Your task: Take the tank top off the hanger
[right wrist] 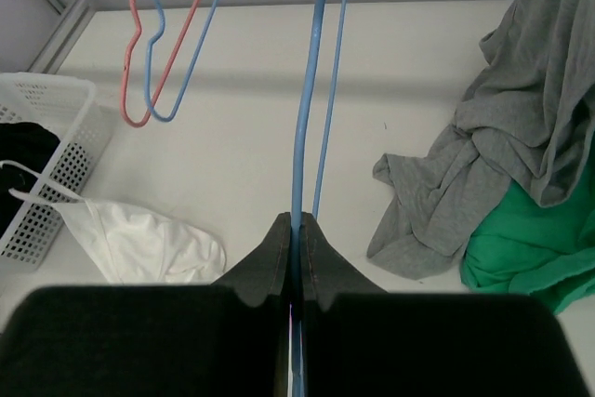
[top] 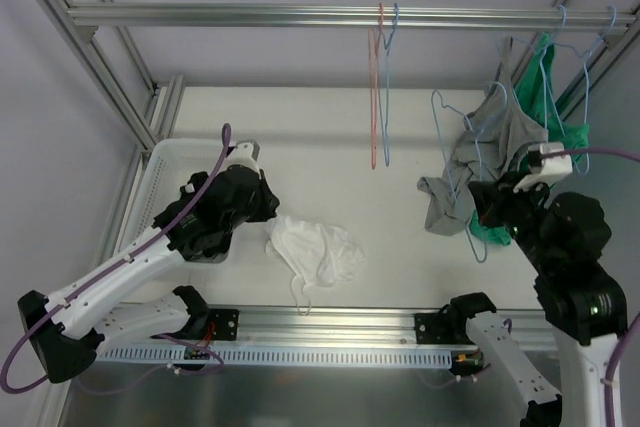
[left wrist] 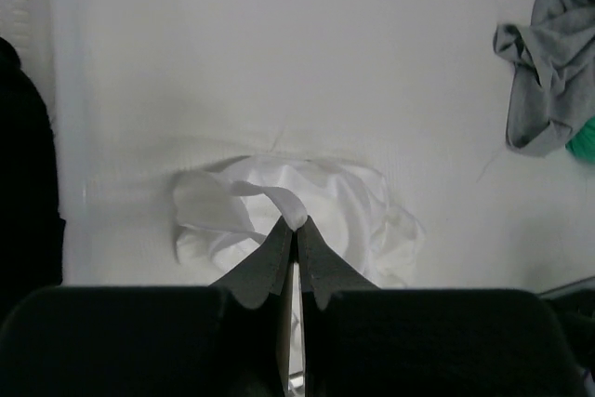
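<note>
1. The white tank top (top: 318, 252) lay crumpled on the table (top: 330, 127), clear of every hanger, so the removal itself looked done.
2. The left gripper (left wrist: 296, 226) was pinched tight on a raised fold of that cloth (a strap edge, probably). The rest of the garment spread just past its tips, perhaps ready for a carry to the basket (right wrist: 56, 99) nearby.
3. The right gripper (right wrist: 297, 222) was clamped on the wire of the blue hanger (right wrist: 307, 118), apparently to carry it back to the rail, well apart from the top.
4. A grey garment (right wrist: 521, 118) and a green garment (right wrist: 521, 248) hung further right.
</note>
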Motion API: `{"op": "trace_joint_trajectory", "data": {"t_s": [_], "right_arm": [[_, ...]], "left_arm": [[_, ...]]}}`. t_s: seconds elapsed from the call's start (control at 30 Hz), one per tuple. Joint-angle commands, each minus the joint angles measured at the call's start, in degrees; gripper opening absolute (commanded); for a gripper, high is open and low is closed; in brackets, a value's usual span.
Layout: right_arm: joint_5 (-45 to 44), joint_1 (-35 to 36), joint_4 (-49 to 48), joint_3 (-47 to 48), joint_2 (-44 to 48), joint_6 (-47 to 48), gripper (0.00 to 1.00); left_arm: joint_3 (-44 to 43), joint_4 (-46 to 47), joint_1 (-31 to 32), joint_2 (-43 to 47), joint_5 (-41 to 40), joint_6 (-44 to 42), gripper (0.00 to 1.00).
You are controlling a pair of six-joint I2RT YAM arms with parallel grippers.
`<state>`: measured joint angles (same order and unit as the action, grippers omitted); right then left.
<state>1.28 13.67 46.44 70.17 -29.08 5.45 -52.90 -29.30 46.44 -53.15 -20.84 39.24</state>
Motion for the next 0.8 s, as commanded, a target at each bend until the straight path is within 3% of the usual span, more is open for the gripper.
{"op": "trace_joint_trajectory", "data": {"t_s": [0.0,0.07,0.1,0.17,0.2,0.23,0.27,0.5,0.57,0.77], "right_arm": [[-0.9,-0.2,-10.3,4.0,-9.0,2.2,0.0],[-0.9,-0.2,-11.5,9.2,-13.7,2.7,0.0],[-0.7,-0.2,-12.2,11.1,-16.0,3.0,0.0],[0.1,-0.2,-13.1,15.5,-21.8,3.0,0.0],[0.5,-0.2,-13.5,16.5,-23.2,2.9,0.0],[1.1,-0.2,-14.0,17.4,-25.7,2.6,0.0],[1.5,-0.1,-14.3,18.2,-26.7,2.6,0.0],[4.9,0.7,-15.8,23.4,-34.1,4.4,0.0],[3.3,1.0,-15.8,25.1,-37.1,5.4,0.0],[-3.7,4.6,-15.1,26.0,-42.6,7.2,0.0]], "left_arm": [[-0.7,1.8,0.1,-1.3,11.3,-2.9,0.0],[2.2,2.1,1.3,-0.3,12.5,-2.2,0.07],[3.4,2.7,1.7,0.1,12.5,-1.6,0.24],[6.5,2.8,2.3,1.7,12.9,-1.1,0.43],[7.4,2.8,2.4,2.4,13.1,-0.9,0.57],[8.9,2.8,2.5,3.2,13.3,-0.8,0.93],[9.4,2.8,2.5,5.3,13.5,-0.7,0.99],[10.2,1.8,2.5,14.8,19.7,-4.4,0.99],[9.3,0.2,2.5,15.4,22.8,-5.4,0.99],[9.5,-2.4,2.6,17.7,21.3,-6.7,0.99]]}}
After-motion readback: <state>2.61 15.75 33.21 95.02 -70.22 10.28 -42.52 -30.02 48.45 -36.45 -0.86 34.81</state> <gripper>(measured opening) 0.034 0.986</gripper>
